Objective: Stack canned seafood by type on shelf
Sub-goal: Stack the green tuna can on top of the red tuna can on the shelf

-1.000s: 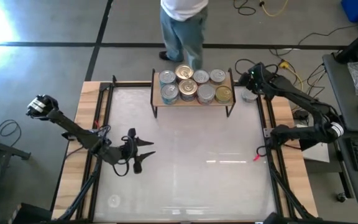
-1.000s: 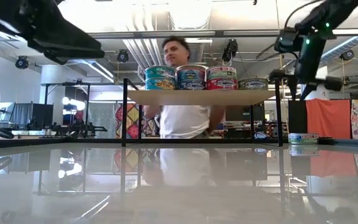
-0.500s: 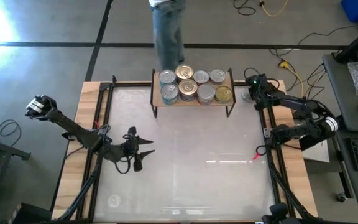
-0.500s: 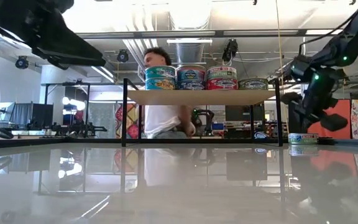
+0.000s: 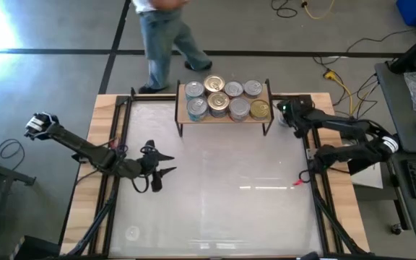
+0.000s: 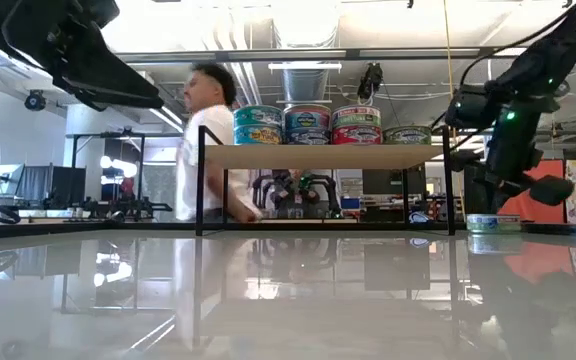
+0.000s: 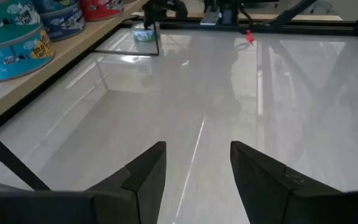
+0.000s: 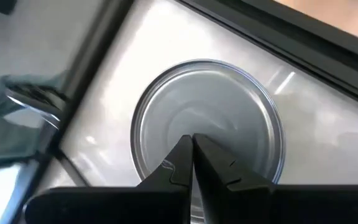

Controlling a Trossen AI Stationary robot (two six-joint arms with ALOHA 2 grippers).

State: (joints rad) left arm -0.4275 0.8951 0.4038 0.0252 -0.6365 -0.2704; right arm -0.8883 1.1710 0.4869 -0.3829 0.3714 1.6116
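Right gripper (image 8: pixel 192 155), fingers pressed together, hangs directly above a silver-topped tin (image 8: pixel 207 118) on the table just beside the shelf (image 5: pixel 224 118). Many tins (image 5: pixel 222 98) crowd the shelf. Left gripper (image 7: pixel 197 168), fingers parted and empty, waits over the table's left side.

Two dark jointed arms, black cables, tapered black claw fingers (image 7: pixel 146 175)
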